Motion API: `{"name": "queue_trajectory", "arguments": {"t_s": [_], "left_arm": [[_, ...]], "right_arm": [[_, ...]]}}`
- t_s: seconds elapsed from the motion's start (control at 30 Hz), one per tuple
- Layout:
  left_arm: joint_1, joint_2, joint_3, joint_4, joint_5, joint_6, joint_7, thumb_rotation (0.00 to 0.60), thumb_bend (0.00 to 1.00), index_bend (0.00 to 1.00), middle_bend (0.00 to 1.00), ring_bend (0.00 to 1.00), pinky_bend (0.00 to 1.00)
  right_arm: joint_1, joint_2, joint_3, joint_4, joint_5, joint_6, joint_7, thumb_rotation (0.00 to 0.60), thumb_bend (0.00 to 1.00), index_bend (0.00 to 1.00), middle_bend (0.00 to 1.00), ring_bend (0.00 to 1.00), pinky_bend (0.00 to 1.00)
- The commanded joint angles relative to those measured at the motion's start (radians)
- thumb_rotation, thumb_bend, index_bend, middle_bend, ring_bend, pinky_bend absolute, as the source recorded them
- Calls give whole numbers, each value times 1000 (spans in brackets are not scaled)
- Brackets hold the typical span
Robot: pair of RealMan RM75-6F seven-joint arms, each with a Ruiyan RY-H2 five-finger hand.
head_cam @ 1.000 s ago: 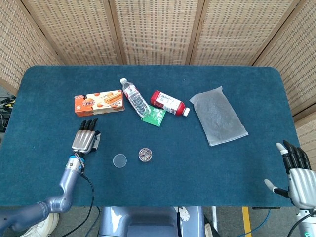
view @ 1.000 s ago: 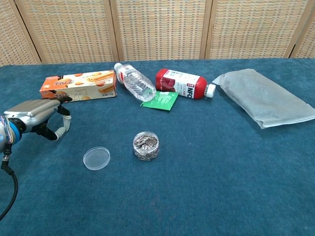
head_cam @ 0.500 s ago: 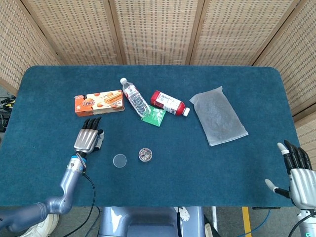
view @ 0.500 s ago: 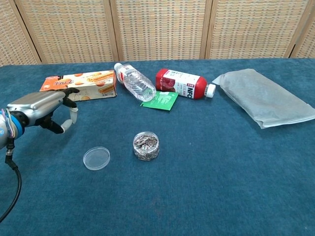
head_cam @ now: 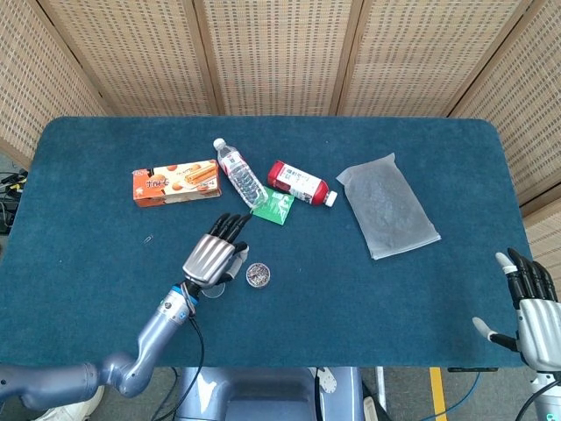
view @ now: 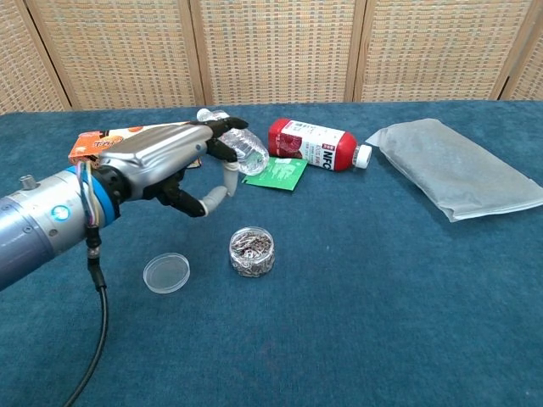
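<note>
My left hand [head_cam: 215, 255] hovers above the blue table, its fingers spread and holding nothing. In the chest view the left hand [view: 170, 164] hangs just behind and left of a small clear jar [view: 252, 251] filled with metal bits. The jar's loose clear lid [view: 166, 272] lies flat to the jar's left, below the wrist. In the head view the jar [head_cam: 257, 274] sits just right of the hand, apart from it. My right hand [head_cam: 531, 303] stays off the table's near right corner, fingers apart and empty.
Behind the hand lie an orange biscuit box [head_cam: 175, 182], a clear water bottle [head_cam: 241, 174], a green packet [head_cam: 276, 208] and a red juice bottle [head_cam: 301, 183]. A grey bag [head_cam: 387, 205] lies at the right. A small clip [head_cam: 149, 238] lies on the left.
My left hand has swung right and up from the table's left side to beside the jar, now covering part of the biscuit box in the chest view. The right hand has barely moved.
</note>
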Motion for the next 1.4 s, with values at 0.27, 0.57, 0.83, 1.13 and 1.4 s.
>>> {"name": "queue_trajectory", "arguments": {"t_s": [0.27,0.57,0.83,1.13,1.4], "left_arm": [[-29,-106,-5,79,-73,-14,94,600,547,833,0,0,0],[-33,-131,7,116,-74,-28,61,600,547,833,0,0,0],[-33,-148,16,132,-71,-32,49,600,543,683,0,0,0],[-27,-135,15,109,-58,-22,20,600,249,102,0,0,0],[-13,-84,1,47,-28,17,-13,600,227,67,0,0,0]], "right_arm": [[0,5,3,2,8,-1,15,600,0,0,0,0,0],[0,8,3,-1,8,-2,17,600,0,0,0,0,0],[0,9,4,-2,10,-3,20,600,0,0,0,0,0],[0,9,3,-2,4,1,21,600,0,0,0,0,0],[0,6,2,-3,4,1,14,600,0,0,0,0,0]]}}
